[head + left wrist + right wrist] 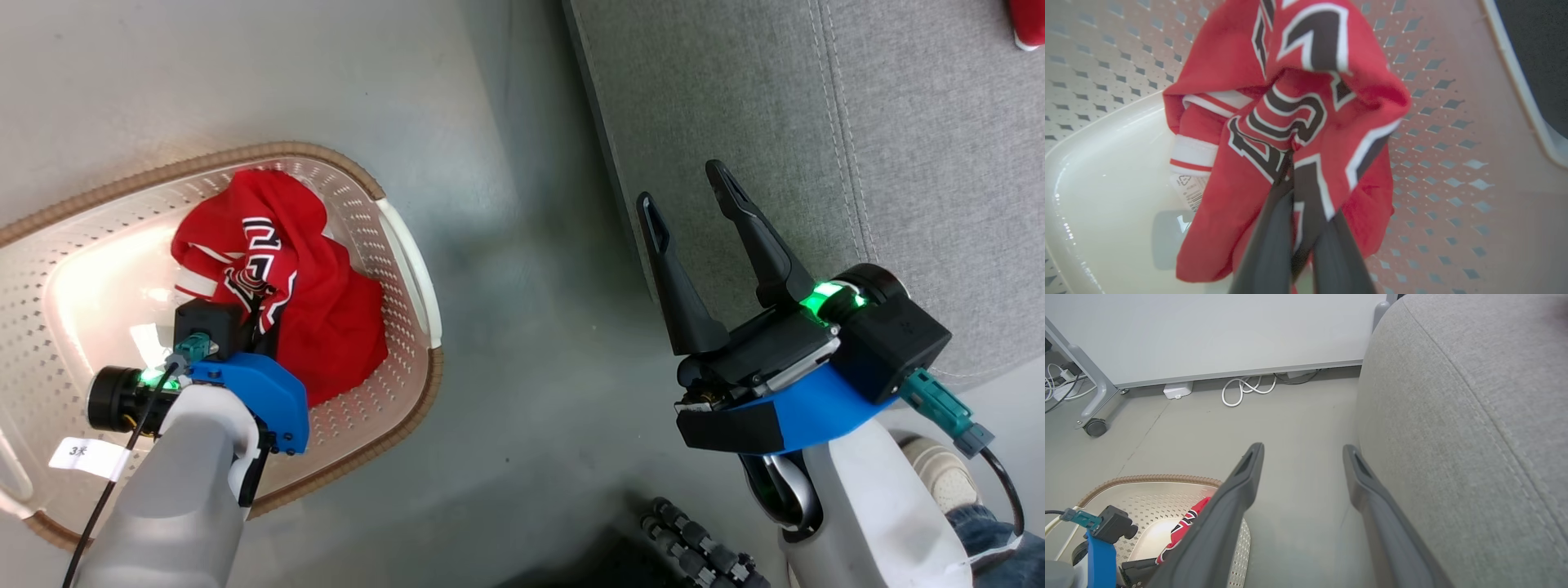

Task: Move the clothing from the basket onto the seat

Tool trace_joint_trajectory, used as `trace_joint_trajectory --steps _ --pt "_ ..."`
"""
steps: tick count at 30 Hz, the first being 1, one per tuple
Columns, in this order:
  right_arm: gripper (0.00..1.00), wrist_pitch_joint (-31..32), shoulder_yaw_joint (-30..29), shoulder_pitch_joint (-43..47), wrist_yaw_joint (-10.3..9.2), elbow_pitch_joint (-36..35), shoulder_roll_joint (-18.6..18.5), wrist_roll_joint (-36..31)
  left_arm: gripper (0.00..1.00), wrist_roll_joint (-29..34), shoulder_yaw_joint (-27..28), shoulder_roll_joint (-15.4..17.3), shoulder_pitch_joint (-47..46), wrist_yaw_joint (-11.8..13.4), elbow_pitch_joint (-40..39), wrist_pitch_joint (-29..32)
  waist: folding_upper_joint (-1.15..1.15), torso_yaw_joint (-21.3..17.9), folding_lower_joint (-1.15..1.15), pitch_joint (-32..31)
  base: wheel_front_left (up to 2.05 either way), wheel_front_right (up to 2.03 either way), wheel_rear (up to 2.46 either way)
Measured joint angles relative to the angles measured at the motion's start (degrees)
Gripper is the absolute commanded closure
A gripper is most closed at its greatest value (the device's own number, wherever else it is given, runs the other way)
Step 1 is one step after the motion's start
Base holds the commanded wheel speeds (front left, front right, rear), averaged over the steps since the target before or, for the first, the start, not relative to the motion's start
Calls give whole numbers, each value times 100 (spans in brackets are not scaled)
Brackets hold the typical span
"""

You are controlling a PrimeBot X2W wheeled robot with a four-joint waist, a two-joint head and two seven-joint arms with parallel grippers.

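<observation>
- Left wrist view: the left gripper (1290, 163) has its two fingers pinched together on a fold of the red jersey (1306, 102), right at the black-and-white lettering, so it's clamped on cloth.
- The jersey is bunched up around those tips and sits inside the laundry basket (1453, 122), close to the perforated wall.
- In the head view the basket is on the floor (522, 327) at the robot's left. The grey sofa (816, 163) is off to the right, with a strip of bare floor between them.
- The right gripper (680, 184) is spread wide with nothing in it, hovering at the sofa's near edge. It's way closer to the seat, but the left one has the jersey.
- So I'd say the carry has to go up over the rim and then rightward.
</observation>
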Motion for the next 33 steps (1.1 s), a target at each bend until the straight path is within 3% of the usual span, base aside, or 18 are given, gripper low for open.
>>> trace_joint_trajectory --steps 15,23,33 --pt "0 -1 -105 19 0 297 2 -157 100 -423 -190 -257 502 -1 -202 -16 0 277 0 -940 0 0 0" --pt "0 -1 -168 330 0 582 4 -333 100 -697 -500 -453 1160 -1 -552 -16 0 530 -1 -1936 0 0 0" --pt "0 -1 -372 825 0 857 7 -474 100 -912 -879 -560 1699 -1 -1547 -16 1 991 -2 -3082 0 0 0"
